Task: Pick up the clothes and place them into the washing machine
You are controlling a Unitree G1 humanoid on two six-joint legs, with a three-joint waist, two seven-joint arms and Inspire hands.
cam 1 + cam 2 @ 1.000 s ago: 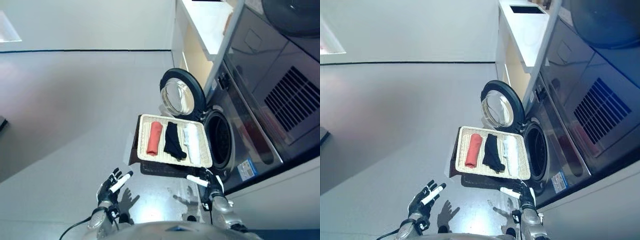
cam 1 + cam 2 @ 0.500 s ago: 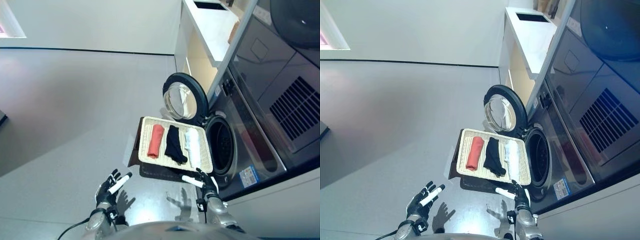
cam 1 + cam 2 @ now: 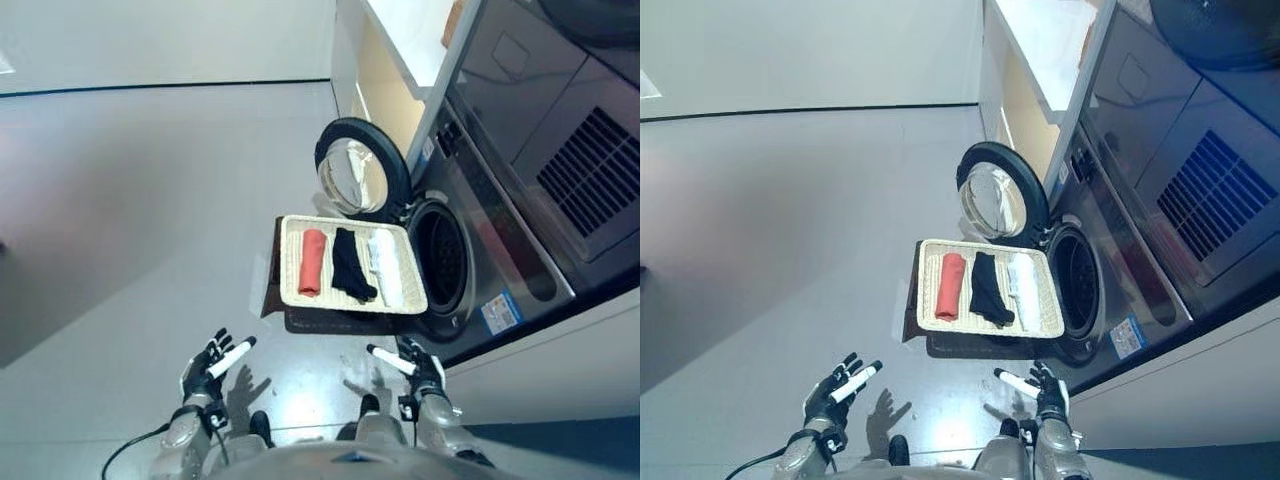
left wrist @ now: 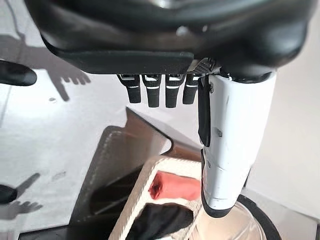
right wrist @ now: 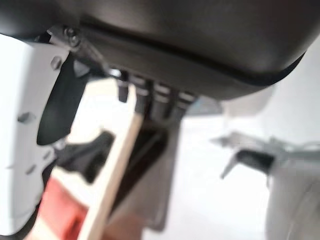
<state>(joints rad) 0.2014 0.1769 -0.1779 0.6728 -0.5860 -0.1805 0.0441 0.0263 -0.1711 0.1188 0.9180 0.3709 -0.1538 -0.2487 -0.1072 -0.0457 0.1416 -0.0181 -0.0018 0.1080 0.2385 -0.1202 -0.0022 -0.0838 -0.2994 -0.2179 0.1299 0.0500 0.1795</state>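
A shallow wicker basket [image 3: 290,268] rests on a low dark brown box [image 3: 272,290] beside the washing machine [image 3: 470,250]. In it lie a folded red cloth [image 3: 311,262], a black cloth [image 3: 349,264] and a white cloth [image 3: 385,268]. The machine's round door [image 3: 358,170] stands open beside the dark drum [image 3: 443,264]. My left hand [image 3: 208,365] is open and empty over the floor, short of the basket. My right hand [image 3: 420,366] is open and empty near the basket's near right corner. The red cloth [image 4: 175,186] and black cloth [image 4: 160,221] show in the left wrist view.
A white counter [image 3: 410,40] runs beyond the machine. A dark appliance with a vent grille [image 3: 590,180] stands above the machine. Grey floor [image 3: 130,200] spreads to the left of the basket.
The camera has shifted, so the whole scene sits a little differently. Both hands stay open and low in front of the basket, with no clear move of their own.
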